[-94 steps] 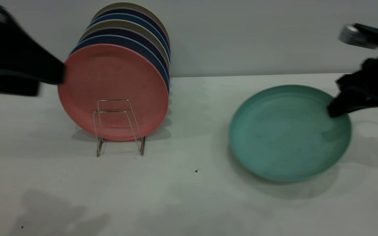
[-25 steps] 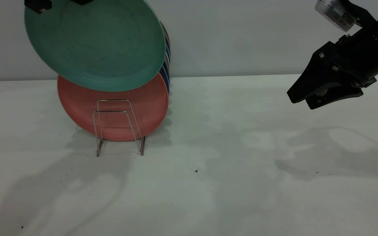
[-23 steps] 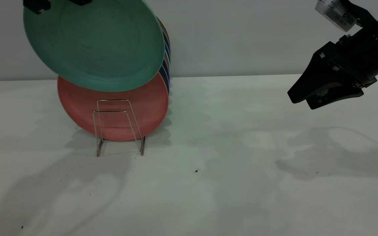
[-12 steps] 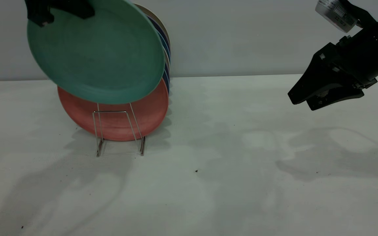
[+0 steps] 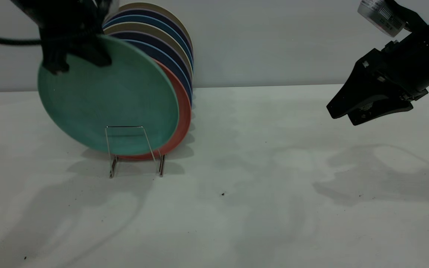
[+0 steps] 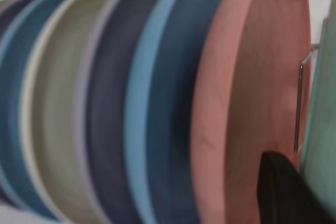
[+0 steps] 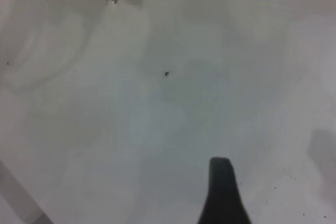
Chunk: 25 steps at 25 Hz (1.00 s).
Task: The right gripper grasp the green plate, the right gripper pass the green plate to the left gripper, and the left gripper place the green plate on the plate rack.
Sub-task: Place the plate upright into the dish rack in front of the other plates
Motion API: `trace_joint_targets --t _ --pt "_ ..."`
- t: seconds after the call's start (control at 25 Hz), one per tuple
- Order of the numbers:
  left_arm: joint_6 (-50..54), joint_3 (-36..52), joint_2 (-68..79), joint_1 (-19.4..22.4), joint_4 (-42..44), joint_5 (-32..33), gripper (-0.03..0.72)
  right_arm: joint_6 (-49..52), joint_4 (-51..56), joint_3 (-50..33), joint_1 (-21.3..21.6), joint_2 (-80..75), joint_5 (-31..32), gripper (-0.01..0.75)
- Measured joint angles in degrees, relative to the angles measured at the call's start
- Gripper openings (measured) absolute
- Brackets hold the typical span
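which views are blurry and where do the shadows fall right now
Exterior view: mostly sharp; soft arm shadows spread over the table, and a darker one sits under the plate rack. Left wrist view: the salmon-pink plate and the stacked rims are smeared soft. Right wrist view: hazy, with faint grey patches on the tabletop.

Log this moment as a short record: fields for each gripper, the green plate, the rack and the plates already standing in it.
left gripper: shut on the upper rim of the green plate
green plate: nearly upright, tilted, in the front slot of the plate rack, behind its front wire loop
pink plate: directly behind the green plate
other plates: blue and beige, standing in a row behind the pink one
right gripper: far right, above the table, holding nothing
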<state>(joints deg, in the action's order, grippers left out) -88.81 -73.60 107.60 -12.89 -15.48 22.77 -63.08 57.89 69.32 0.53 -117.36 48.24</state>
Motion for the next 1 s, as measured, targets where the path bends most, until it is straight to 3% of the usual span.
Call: trace_joint_targets --t 0.28,0.52,0.64,0.84,1.0 --pt "0.0 0.0 2.0 0.0 0.1 -0.5 0.147 0.1 0.0 0.0 0.0 0.0 -0.1 0.567" --pt "0.0 -0.1 2.0 0.0 0.0 0.0 0.378 0.1 -0.1 0.0 0.0 0.0 -0.7 0.567" --pt "0.0 -0.1 1.3 0.0 -0.1 0.0 0.456 0.1 -0.1 0.0 0.0 0.0 -0.9 0.567" --pt "0.0 -0.1 -2.5 0.0 0.1 0.8 0.483 0.2 -0.2 0.0 0.0 0.0 -0.9 0.567" --pt "0.1 -0.1 -6.9 0.0 0.2 5.0 0.484 0.2 -0.4 0.0 0.0 0.0 -0.9 0.567"
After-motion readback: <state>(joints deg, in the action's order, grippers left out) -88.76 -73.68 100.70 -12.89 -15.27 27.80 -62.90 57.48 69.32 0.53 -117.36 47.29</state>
